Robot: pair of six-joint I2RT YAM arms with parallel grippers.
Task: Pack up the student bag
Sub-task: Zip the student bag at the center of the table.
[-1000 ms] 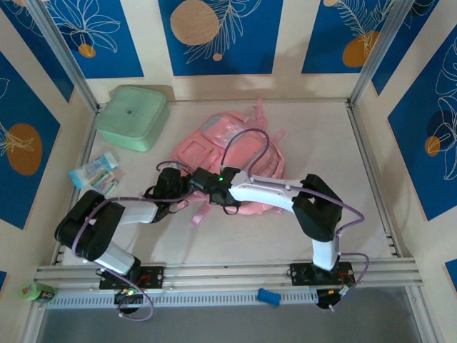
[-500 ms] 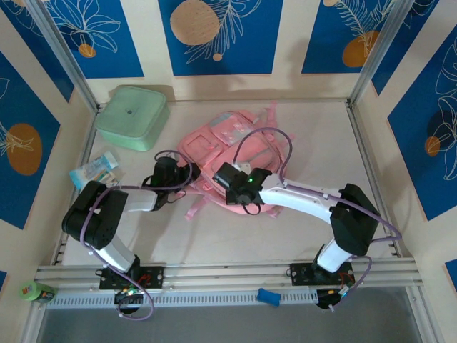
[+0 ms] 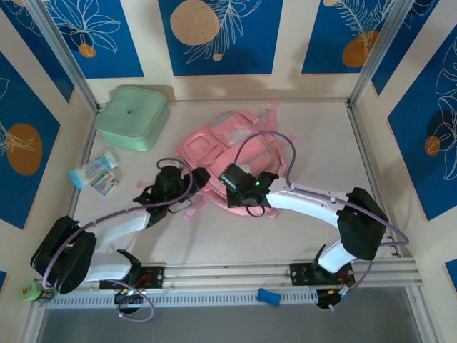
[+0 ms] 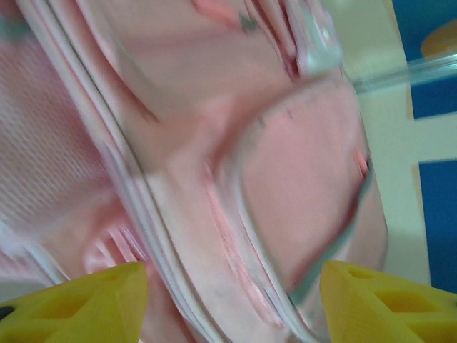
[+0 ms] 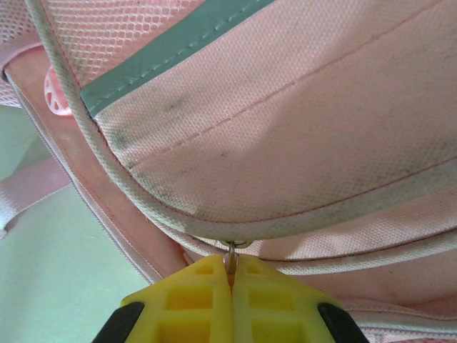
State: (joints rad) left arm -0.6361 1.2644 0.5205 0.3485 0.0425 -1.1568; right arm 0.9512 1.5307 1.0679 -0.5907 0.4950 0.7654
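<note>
The pink student bag lies flat in the middle of the table. My right gripper is at the bag's near edge. In the right wrist view its yellow fingers are pressed together on a small metal zipper pull, under a piped seam of the bag. My left gripper sits at the bag's near-left corner. In the blurred left wrist view the left gripper is open, its yellow fingertips wide apart, with pink fabric and pale piping of the bag beyond them.
A mint-green lidded box stands at the back left. Small packets lie by the left rail. A green object and a blue one sit near the front rail. Metal posts frame the table.
The right gripper has moved right while shut on the zipper pull, and the bag has shifted and turned with it. The left arm has lifted and its jaws have opened wider.
</note>
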